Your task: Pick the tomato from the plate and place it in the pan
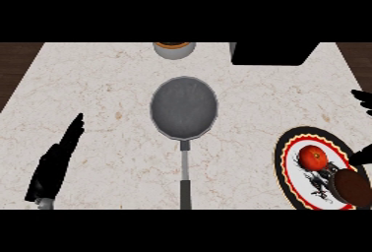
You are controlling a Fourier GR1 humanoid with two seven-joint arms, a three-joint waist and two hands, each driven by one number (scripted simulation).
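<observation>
Tomato (315,157) just left of right hand (361,156)

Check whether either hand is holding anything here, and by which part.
Nothing is held. The tomato lies on the plate, untouched; the right hand is at the right edge, and the left hand rests open at the left.

tomato (314,156) on plate (288,147) | pan (184,107) centre | left hand (58,160) edge-on at left

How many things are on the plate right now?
2: the tomato near the middle of the plate, and a dark brown round item at its lower right edge.
</observation>
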